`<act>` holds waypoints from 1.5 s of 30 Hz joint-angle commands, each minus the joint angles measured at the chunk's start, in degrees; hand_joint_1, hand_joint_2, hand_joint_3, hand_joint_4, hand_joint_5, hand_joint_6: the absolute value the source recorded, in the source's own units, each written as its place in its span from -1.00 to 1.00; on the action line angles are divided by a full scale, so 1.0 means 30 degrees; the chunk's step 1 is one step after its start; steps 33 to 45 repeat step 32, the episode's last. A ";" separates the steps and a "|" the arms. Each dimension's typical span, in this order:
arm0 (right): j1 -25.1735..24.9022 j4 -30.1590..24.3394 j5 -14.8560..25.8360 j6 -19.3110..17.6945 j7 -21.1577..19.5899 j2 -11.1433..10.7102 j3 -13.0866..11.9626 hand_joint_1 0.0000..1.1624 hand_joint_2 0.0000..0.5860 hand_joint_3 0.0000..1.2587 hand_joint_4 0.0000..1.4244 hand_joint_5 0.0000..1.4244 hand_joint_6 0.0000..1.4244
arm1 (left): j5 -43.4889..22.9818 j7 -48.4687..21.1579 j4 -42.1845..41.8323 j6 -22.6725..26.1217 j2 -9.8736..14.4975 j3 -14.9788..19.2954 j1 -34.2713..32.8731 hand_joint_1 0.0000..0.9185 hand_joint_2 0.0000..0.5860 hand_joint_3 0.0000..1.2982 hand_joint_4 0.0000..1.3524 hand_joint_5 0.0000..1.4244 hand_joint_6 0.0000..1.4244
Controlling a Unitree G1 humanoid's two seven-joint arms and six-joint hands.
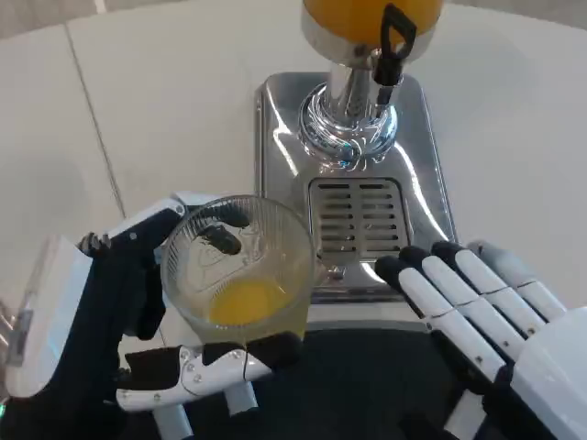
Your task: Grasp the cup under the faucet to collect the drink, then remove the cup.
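My left hand (138, 321) grips a clear ribbed glass cup (240, 270), fingers wrapped around its sides. A little orange juice lies in the cup's bottom. The cup is held upright, to the left of the drip grate (359, 220) and away from the faucet. The juice dispenser (367, 27), with its orange tank and black tap lever (394, 41), stands on a chrome base (275, 137) at the top centre. My right hand (486, 312) hovers flat with fingers straight and together, its fingertips above the base's front right edge, holding nothing.
The white table (138, 110) spreads to the left and behind the dispenser, with a thin seam running across it. The chrome pedestal (348, 124) rises from the middle of the base.
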 commanded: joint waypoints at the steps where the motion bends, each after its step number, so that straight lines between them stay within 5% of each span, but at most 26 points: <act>1: 0.0100 -0.0014 0.0076 -0.0094 0.0056 0.0141 -0.0146 -0.74 0.82 -1.00 -1.00 -1.00 -1.00 | -0.0123 -0.0185 -0.0273 -0.0719 -0.0242 -0.0254 0.0105 0.69 -1.00 0.68 0.72 0.99 1.00; 45: -0.0442 -0.0740 -0.0491 0.1231 0.1108 0.1313 0.0999 -0.81 0.84 -1.00 -1.00 -1.00 -1.00 | -0.0257 -0.0644 0.0413 -0.0702 -0.0564 -0.0984 -0.0459 0.69 -1.00 0.70 0.72 0.99 1.00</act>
